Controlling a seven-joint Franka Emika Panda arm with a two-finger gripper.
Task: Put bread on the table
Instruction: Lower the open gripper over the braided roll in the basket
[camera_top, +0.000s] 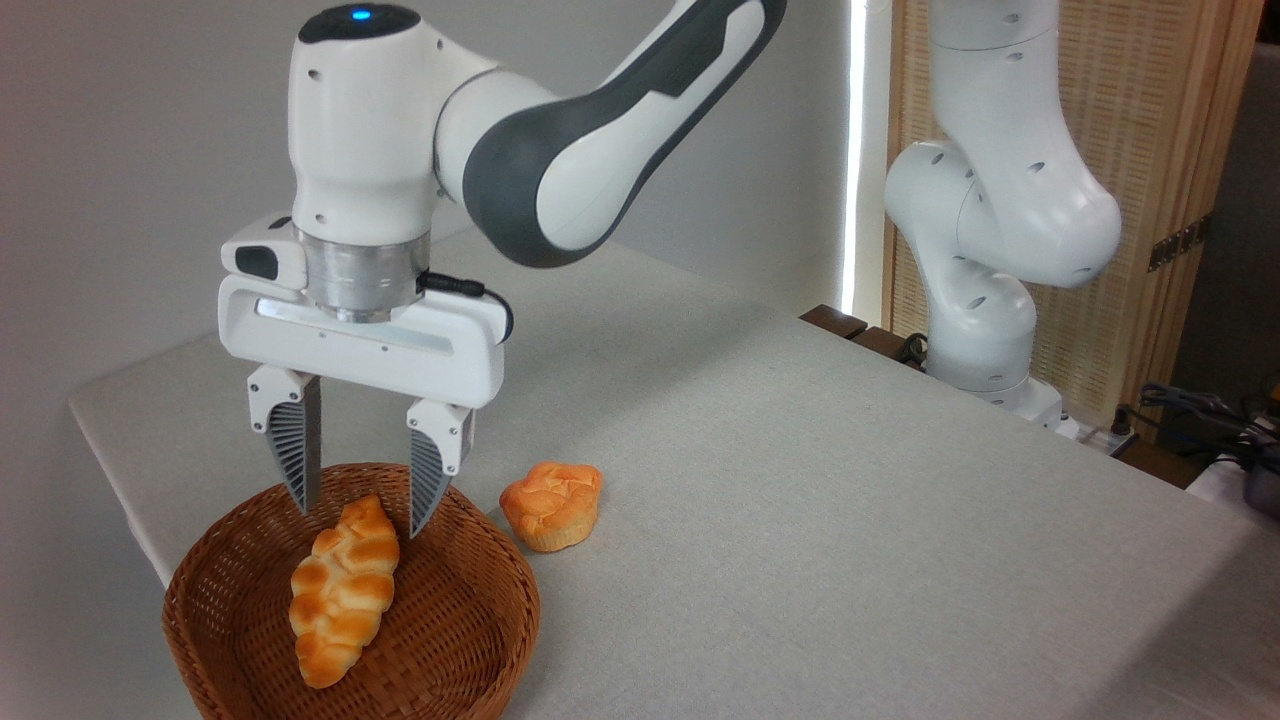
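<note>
No readable text, label or number anywhere.

Table (800, 480): big flat top w/ light grey-beige cloth, rounded corner at far left. Directly on it: brown wicker basket (470, 640) at the near left edge, and a short round orange bun (552, 505) just beside the basket's right rim, on bare cloth, apart from it. Robot base (1000, 390) stands at the table's far right edge. Rest of cloth bare.
</note>
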